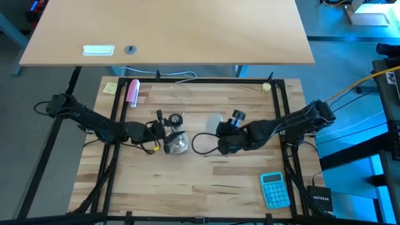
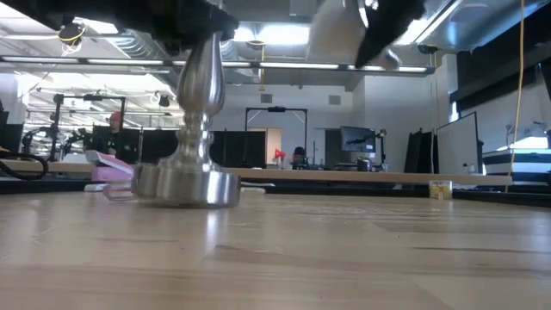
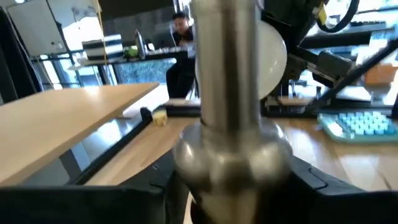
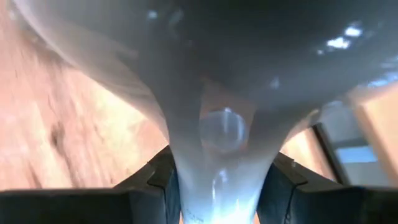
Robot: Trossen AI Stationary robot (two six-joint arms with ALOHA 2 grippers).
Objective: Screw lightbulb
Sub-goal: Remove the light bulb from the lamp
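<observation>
Overhead: straight down on the whole table [image 1: 206, 181] and both arms. Low: at tabletop height, level across into the room. Left wrist: pressed close to the lamp stand [image 3: 231, 130], also left of centre in the low view. Right wrist: tight against the lightbulb [image 4: 211, 81], shared with overhead.

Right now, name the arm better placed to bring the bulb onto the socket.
Right. The right gripper already clamps the lightbulb by its neck, lifted off the table just beside the lamp stand. The left gripper is opening around the stand's stem and has no bulb.
</observation>
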